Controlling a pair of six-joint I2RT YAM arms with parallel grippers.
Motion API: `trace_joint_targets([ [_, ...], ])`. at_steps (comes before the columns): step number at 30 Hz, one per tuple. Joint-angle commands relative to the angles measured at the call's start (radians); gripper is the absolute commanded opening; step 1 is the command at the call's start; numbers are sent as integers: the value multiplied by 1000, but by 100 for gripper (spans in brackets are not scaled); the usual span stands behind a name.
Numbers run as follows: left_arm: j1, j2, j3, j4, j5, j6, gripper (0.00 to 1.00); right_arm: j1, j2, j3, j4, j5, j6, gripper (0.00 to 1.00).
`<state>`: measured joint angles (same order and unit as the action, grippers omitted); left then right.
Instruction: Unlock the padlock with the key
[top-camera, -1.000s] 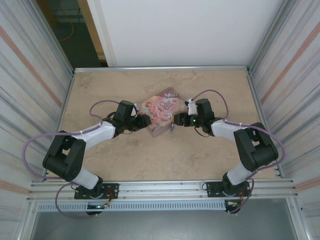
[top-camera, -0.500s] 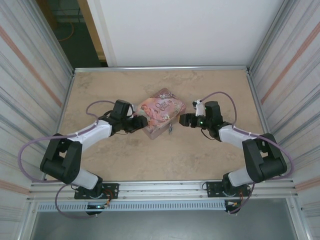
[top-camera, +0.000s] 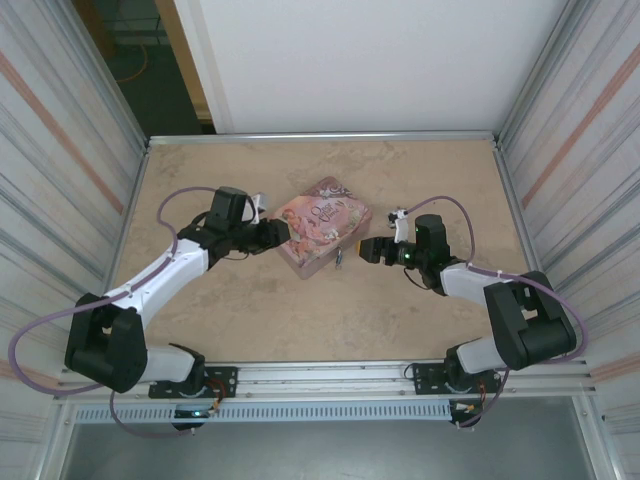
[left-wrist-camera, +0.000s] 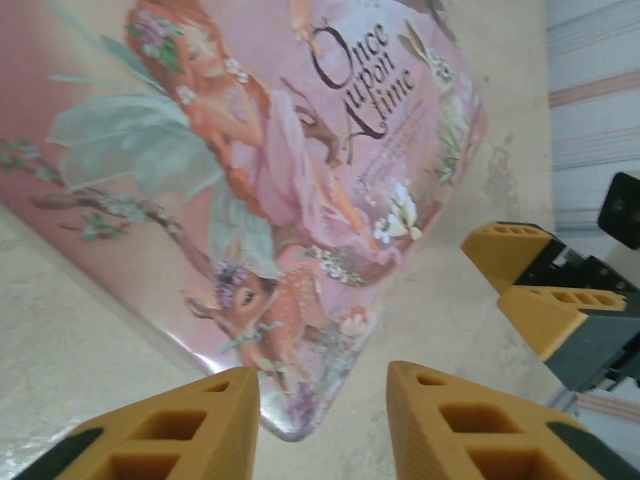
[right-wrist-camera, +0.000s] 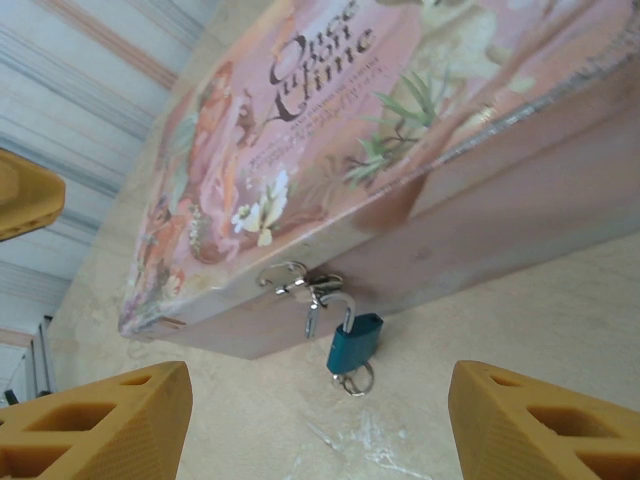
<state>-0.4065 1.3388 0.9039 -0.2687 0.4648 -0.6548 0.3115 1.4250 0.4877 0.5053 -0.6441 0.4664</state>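
Note:
The tiny blue padlock (right-wrist-camera: 354, 342) hangs by its silvery shackle from the hasp (right-wrist-camera: 290, 278) on the front wall of the pink tin (right-wrist-camera: 330, 150). One shackle leg stands free of the body. The key's ring (right-wrist-camera: 353, 381) pokes out under the padlock; the key's blade is hidden. From above, the padlock (top-camera: 340, 260) lies at the tin's (top-camera: 322, 230) near-right side. My right gripper (right-wrist-camera: 318, 400) is open, facing the padlock from a short way off, and stops just right of it (top-camera: 366, 250). My left gripper (left-wrist-camera: 322, 400) is open at the tin's (left-wrist-camera: 260, 170) corner, off the tin's left side (top-camera: 283, 238).
The tin rests on a beige table (top-camera: 300, 310) fenced by striped, papered walls (top-camera: 60, 200) left and right. A white wall (top-camera: 360, 60) closes the back. My right gripper's orange fingers (left-wrist-camera: 540, 290) show beyond the tin in the left wrist view.
Both grippers have drawn back from the tin, left going left, right going right and opening wider. The tin still lies flat between them.

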Motion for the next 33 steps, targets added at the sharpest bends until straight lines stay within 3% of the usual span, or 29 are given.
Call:
trace_joint_targets([
  [1,-19,29,56,17,94,-2,34,19,30,-9,91,-40,23,67],
  [11,-111,191,158,44,171,-21,31,58,148,29,150,-61,16,67],
  [33,-110,310,131,19,140,-9,30,96,332,135,152,-133,-51,64],
])
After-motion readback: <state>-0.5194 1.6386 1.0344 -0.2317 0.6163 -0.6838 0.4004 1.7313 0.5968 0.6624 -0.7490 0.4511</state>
